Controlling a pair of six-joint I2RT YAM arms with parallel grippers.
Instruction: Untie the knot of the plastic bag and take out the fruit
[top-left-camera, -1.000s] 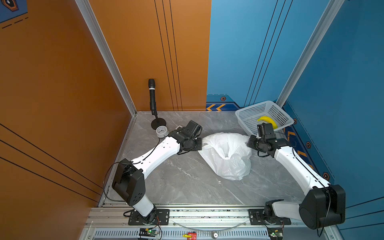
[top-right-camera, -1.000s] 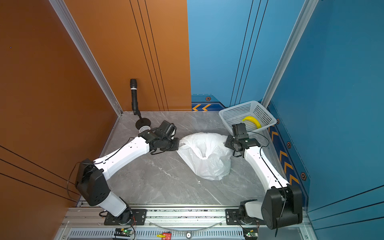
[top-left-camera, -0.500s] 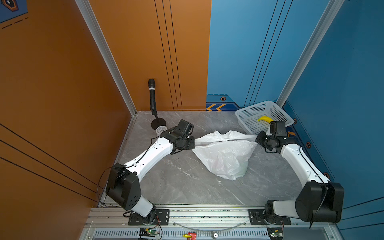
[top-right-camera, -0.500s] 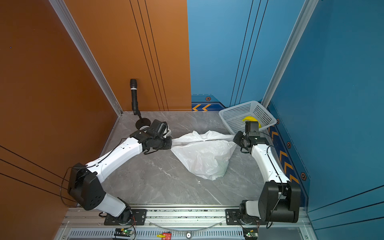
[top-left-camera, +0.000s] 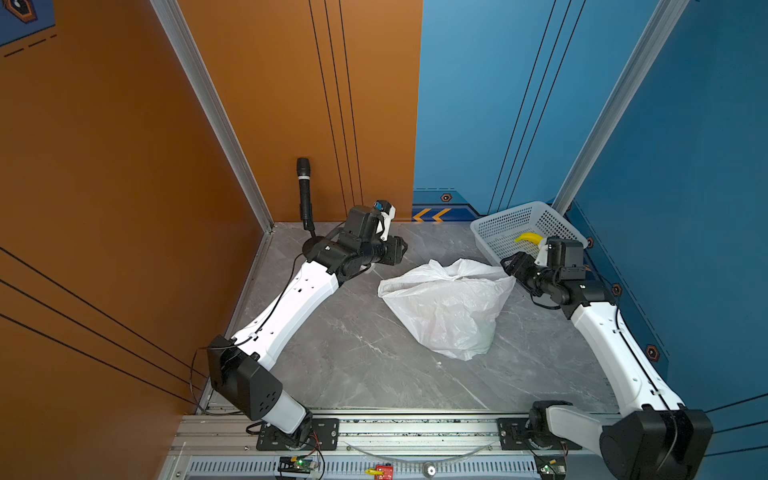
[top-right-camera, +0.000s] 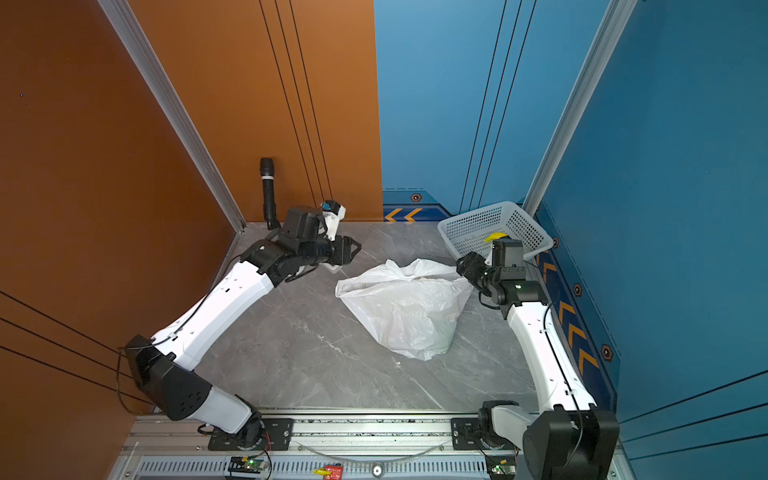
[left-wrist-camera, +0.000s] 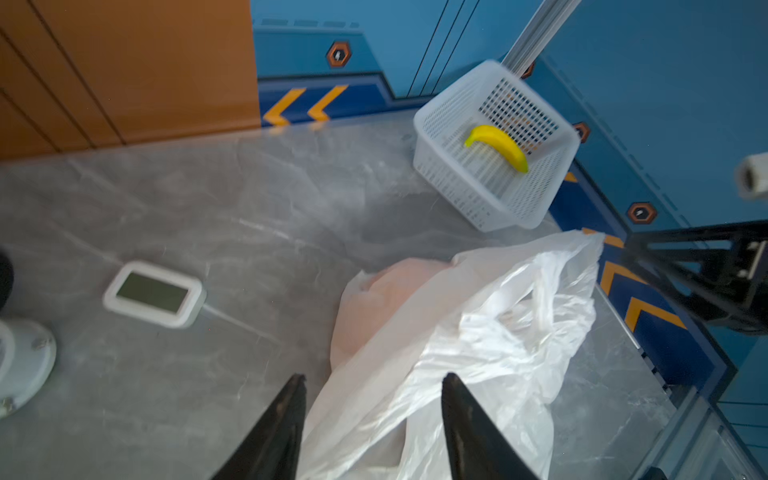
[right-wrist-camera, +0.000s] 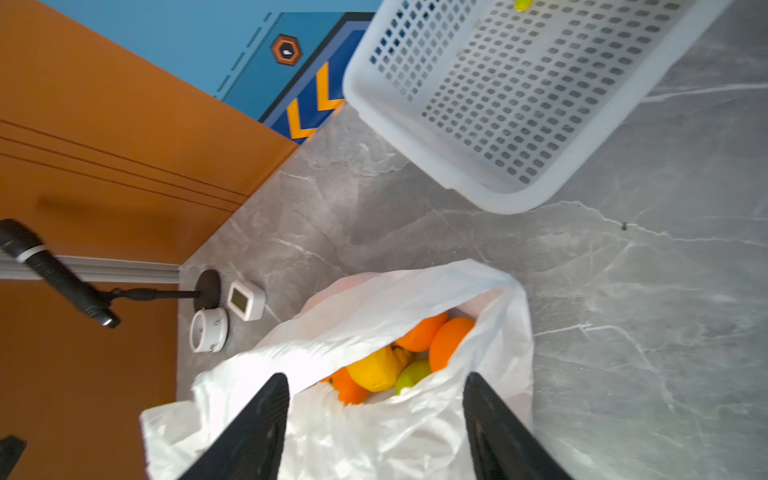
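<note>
White plastic bag (top-left-camera: 446, 307) lies between left tool (left-wrist-camera: 374, 375) and right tool (right-wrist-camera: 375, 374) — both spread apart, fruit (right-wrist-camera: 446, 340) showing inside.

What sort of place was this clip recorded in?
Probably a purpose-built robot recording booth: robot arms bolted to an aluminium rail, orange and blue panel walls boxing in a marble-look tabletop, and a microphone on a stand in the corner.

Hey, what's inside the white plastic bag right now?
Through the open mouth of the plastic bag, the right wrist view shows oranges, a yellow fruit and a green fruit. Anything deeper is covered by the white film.
</note>
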